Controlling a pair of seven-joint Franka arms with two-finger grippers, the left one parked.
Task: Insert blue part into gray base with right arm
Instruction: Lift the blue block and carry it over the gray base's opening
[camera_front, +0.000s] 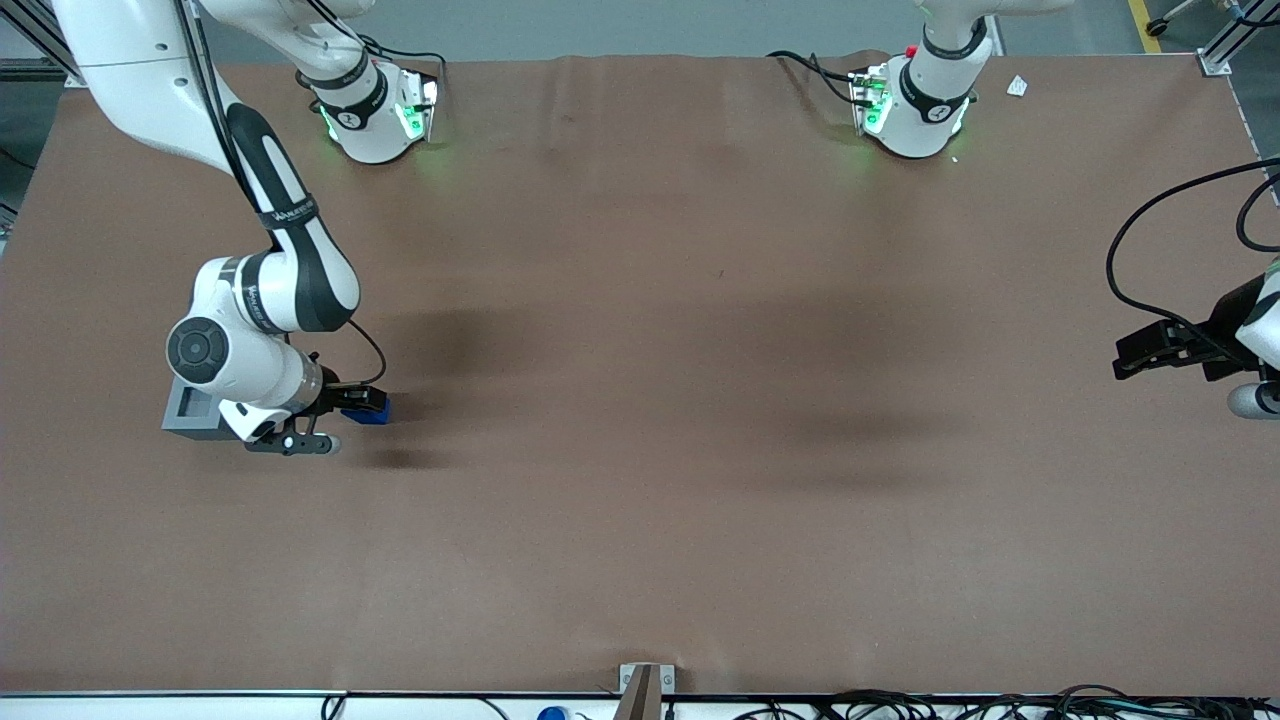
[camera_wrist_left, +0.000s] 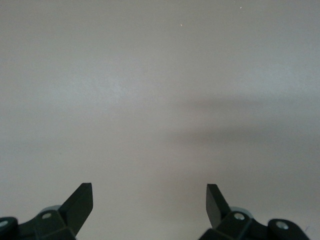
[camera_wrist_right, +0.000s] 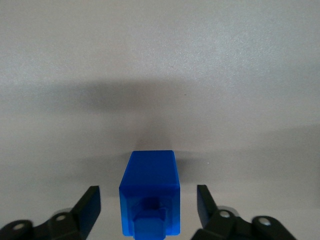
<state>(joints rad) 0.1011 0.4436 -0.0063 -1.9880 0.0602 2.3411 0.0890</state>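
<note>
**Open jaws straddled the blue part, ready for the pick**

In the front view the right arm (camera_front: 285, 250) reached down at the left of the frame, its gripper (camera_front: 362, 402) low over the brown table (camera_front: 700, 400). The blue part (camera_front: 377, 413) lay at the fingertips, and the gray base (camera_front: 195, 410) sat just beside it toward the frame's left edge, partly covered by the wrist.

The right wrist view showed the fingers (camera_wrist_right: 89, 205) spread wide, one to each side of the blue part (camera_wrist_right: 149, 192), with a clear gap on both flanks. Nothing was held yet. The part lay on the table with its square stub facing the camera.

The step in hand looked like the grasp. To do it well, the jaws should be centred so both pads meet the flat sides together, low enough to catch the main body rather than the stub, and closed squarely so the part does not twist before insertion.
</note>
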